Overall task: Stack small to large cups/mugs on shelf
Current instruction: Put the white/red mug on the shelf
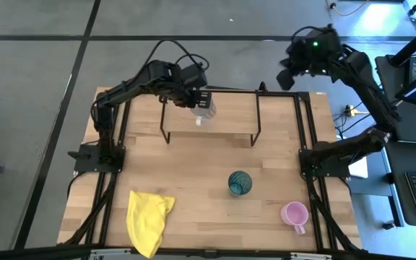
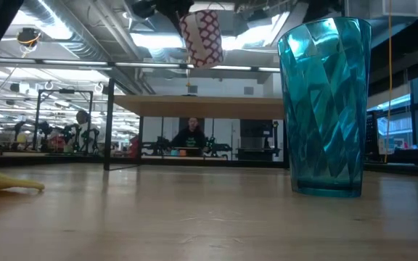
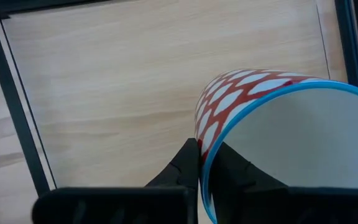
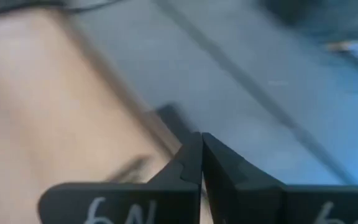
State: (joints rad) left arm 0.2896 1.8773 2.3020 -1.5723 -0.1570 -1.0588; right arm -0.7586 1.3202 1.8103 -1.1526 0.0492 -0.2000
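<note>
Upper centre of the high view, the left gripper (image 1: 199, 101) clamps the patterned mug's (image 1: 205, 108) rim above the shelf (image 1: 230, 115), seemingly to start the stack; the right gripper (image 1: 289, 72), pinched shut and empty, moves quickly, upper right.

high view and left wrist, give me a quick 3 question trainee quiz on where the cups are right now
1. True or false: the left gripper is shut on the patterned mug's rim.
2. Which cup stands nearest the yellow cloth? A) teal cup B) pink mug
3. Fill in: the patterned mug hangs over the ____, not yet set down.

Key: 1 true; 2 A; 3 shelf. The right gripper is moving, shut, raised off the table's far right corner.
</note>
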